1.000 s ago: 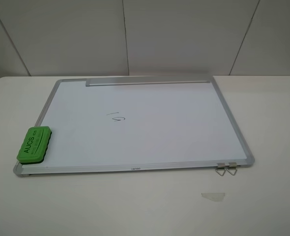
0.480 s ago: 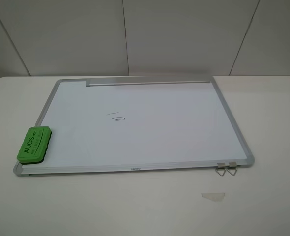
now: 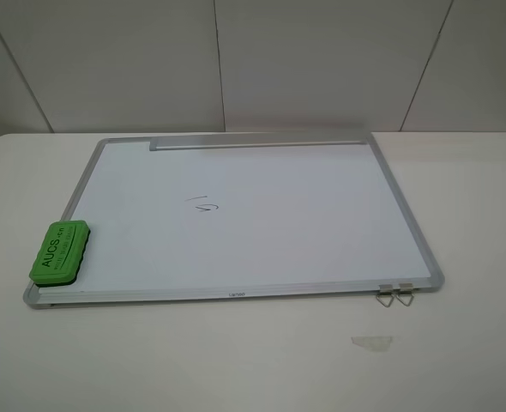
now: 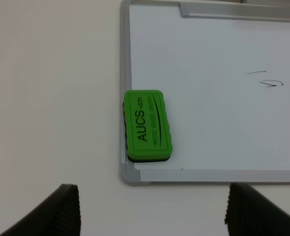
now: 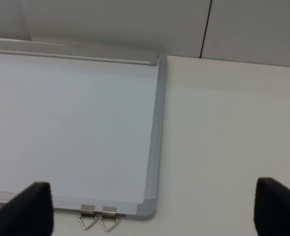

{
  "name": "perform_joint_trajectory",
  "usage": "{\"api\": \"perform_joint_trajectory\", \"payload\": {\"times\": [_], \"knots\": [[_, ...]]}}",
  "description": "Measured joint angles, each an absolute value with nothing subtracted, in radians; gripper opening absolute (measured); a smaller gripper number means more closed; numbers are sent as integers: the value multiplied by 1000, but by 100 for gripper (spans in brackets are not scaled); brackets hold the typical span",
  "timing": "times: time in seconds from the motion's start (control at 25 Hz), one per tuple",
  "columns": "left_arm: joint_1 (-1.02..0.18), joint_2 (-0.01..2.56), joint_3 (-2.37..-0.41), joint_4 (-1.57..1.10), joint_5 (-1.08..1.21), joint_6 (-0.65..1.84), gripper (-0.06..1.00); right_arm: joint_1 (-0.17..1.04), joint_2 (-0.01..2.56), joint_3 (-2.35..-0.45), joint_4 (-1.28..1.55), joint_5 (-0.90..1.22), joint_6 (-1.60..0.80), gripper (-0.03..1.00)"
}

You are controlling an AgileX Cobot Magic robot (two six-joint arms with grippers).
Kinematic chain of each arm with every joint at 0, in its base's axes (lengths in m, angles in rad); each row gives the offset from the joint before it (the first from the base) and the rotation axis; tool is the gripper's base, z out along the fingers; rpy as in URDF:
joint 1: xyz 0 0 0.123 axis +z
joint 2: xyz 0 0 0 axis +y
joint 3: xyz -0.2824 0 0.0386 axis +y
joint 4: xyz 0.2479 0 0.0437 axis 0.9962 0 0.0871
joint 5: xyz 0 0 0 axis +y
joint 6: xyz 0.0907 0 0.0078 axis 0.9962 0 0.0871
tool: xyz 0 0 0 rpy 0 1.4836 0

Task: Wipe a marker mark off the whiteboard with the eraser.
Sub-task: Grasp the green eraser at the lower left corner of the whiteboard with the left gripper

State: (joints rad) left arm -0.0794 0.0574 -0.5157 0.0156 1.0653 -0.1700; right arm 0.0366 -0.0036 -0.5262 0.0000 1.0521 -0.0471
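The whiteboard lies flat on the table, with its grey tray strip on the far side. The marker mark is a thin black stroke and a small "U" left of the board's middle; it also shows as the mark in the left wrist view. The green eraser rests on the board's near left corner, overlapping the frame, lettering up. My left gripper hangs open above the table, short of the eraser. My right gripper is open short of the board's near right corner. Neither gripper shows in the exterior view.
Two small metal clips stick out from the board's near right corner, the same clips seen in the right wrist view. A scrap of clear tape lies on the white table in front. A panelled wall stands behind the board.
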Motion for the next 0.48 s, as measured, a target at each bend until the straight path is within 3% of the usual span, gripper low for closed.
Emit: {"api": "perform_joint_trajectory", "payload": {"times": [0.48], "knots": [[-79, 591, -757, 27, 1065, -226, 63, 37, -4, -526, 0, 1052, -47, 82]]}}
